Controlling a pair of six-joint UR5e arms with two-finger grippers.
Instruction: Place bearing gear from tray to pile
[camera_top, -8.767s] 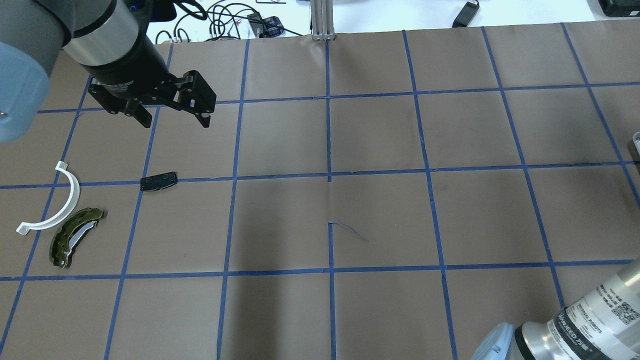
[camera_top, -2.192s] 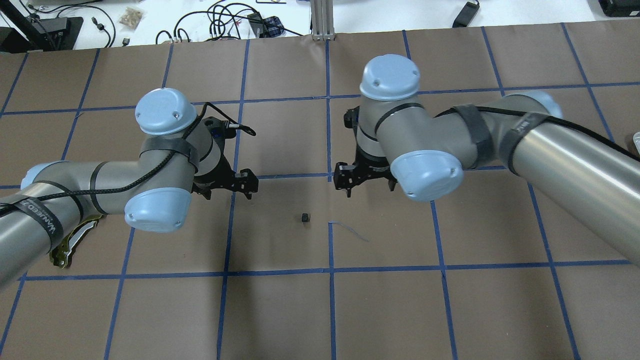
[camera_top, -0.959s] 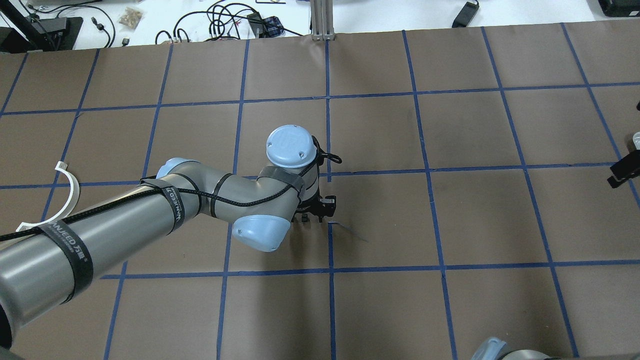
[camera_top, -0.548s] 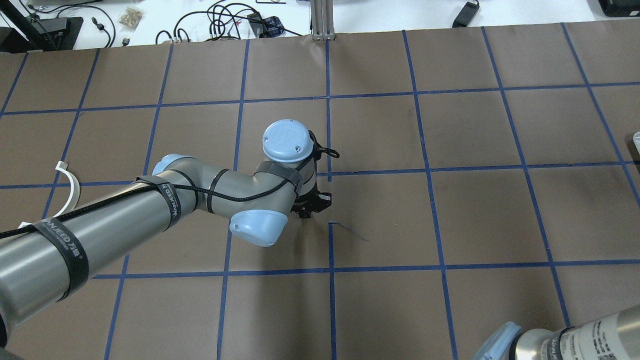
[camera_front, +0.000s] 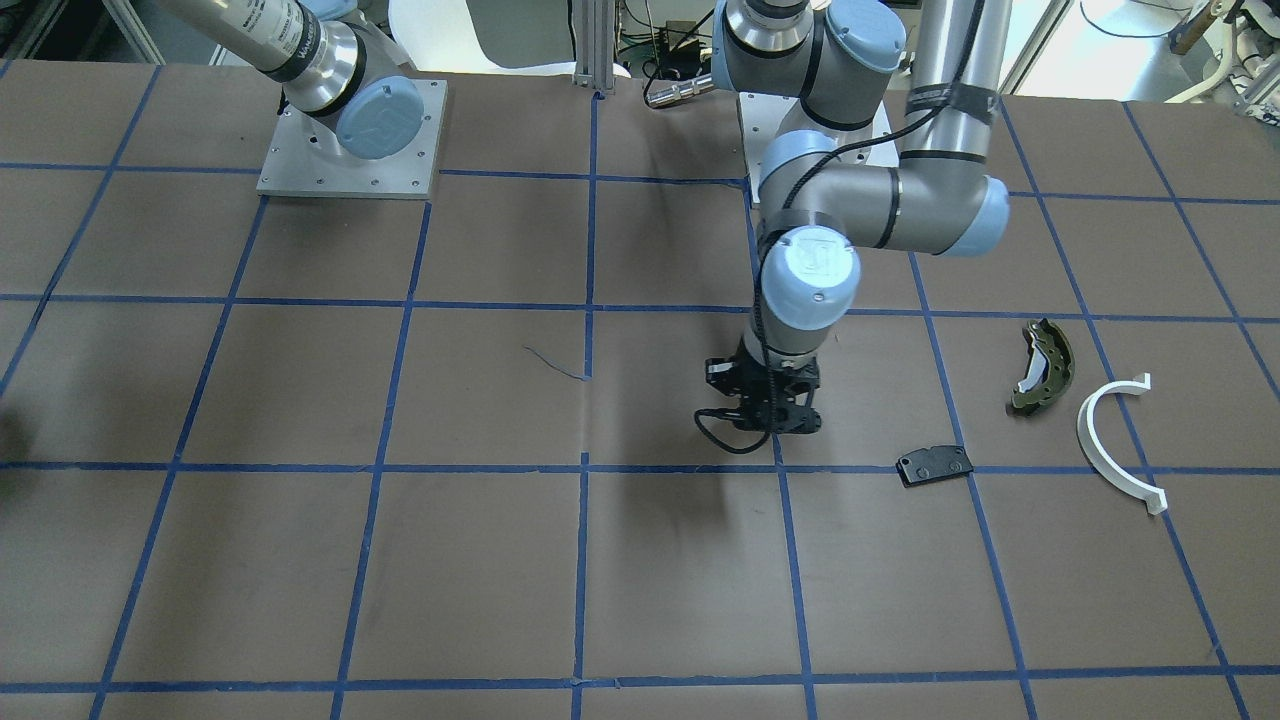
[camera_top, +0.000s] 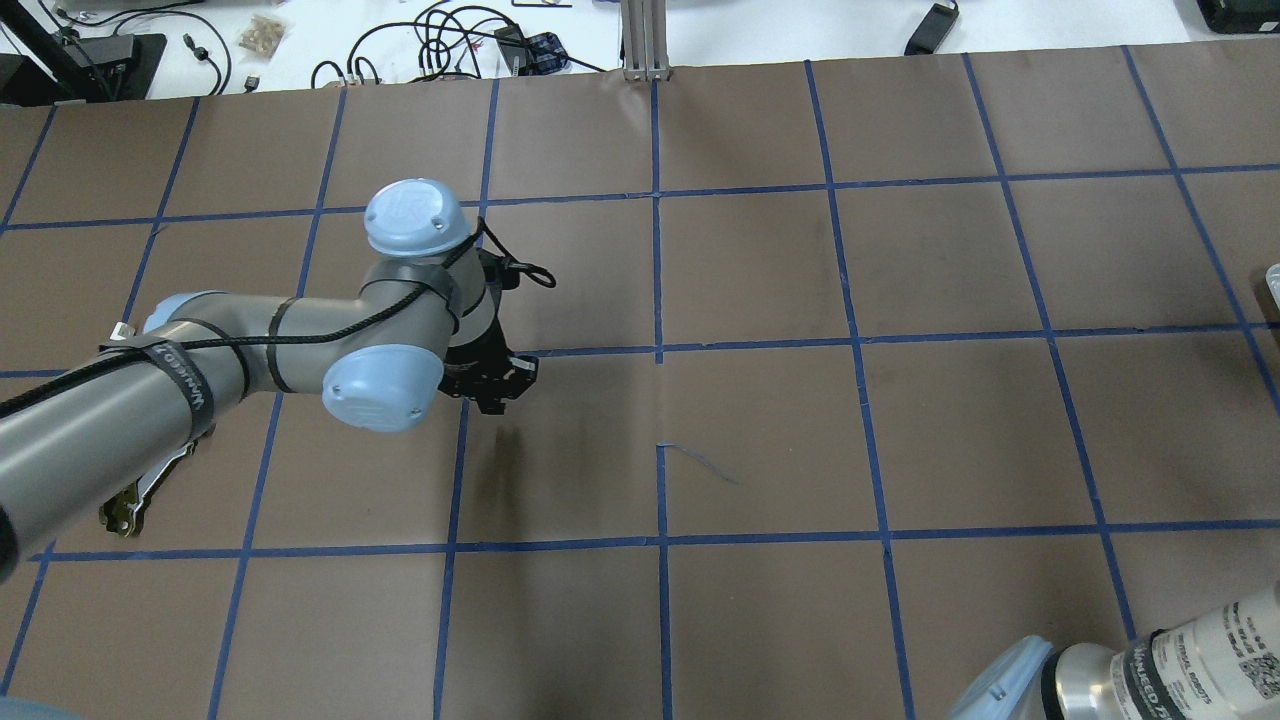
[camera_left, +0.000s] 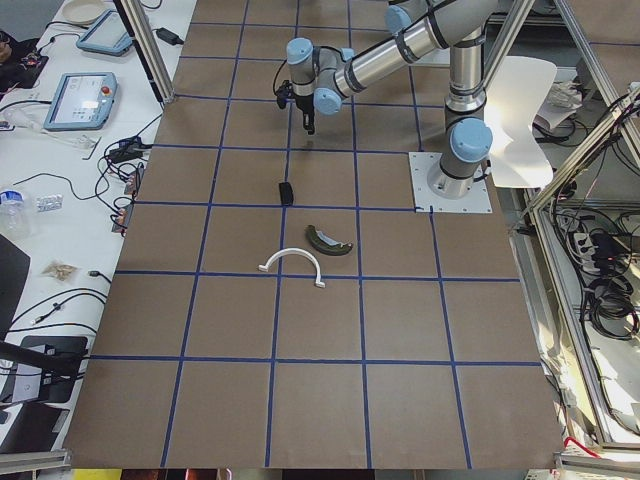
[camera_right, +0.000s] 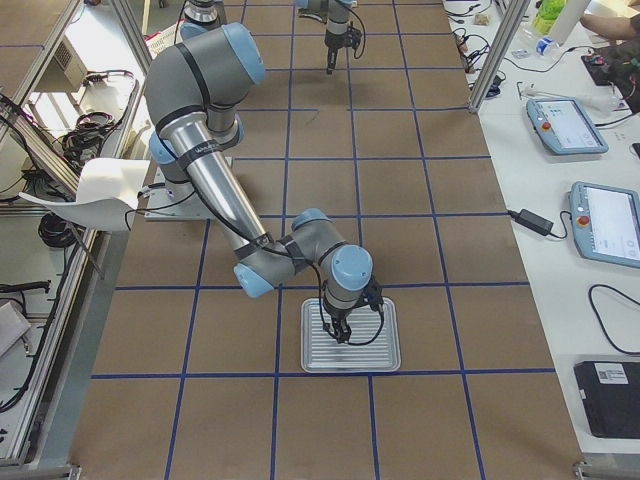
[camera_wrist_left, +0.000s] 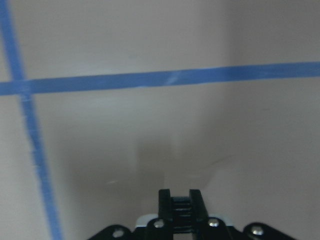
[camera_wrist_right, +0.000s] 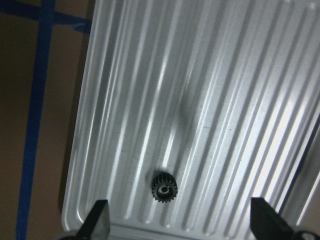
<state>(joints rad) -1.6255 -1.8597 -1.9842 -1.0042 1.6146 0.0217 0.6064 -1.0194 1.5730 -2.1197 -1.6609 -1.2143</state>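
Note:
My left gripper (camera_top: 497, 388) is shut on a small black bearing gear (camera_wrist_left: 181, 209) and holds it a little above the brown table. In the front view the left gripper (camera_front: 765, 412) is to the left of the pile: a flat black pad (camera_front: 934, 465), an olive-green curved shoe (camera_front: 1042, 366) and a white half-ring (camera_front: 1112, 440). In the overhead view my left arm hides most of the pile. My right gripper (camera_wrist_right: 182, 225) is open above the ribbed metal tray (camera_wrist_right: 80, 175). A second black gear (camera_wrist_right: 164, 190) lies on the tray between its fingers.
The tray (camera_right: 385, 355) sits at the table's end on my right, far from the pile. Blue tape lines mark a grid on the brown paper. Cables and an aluminium post (camera_top: 645, 40) stand beyond the far edge.
My left gripper shut on the gear near the table's middle and has moved left with it towards the pile. My right arm has drawn back to the tray.

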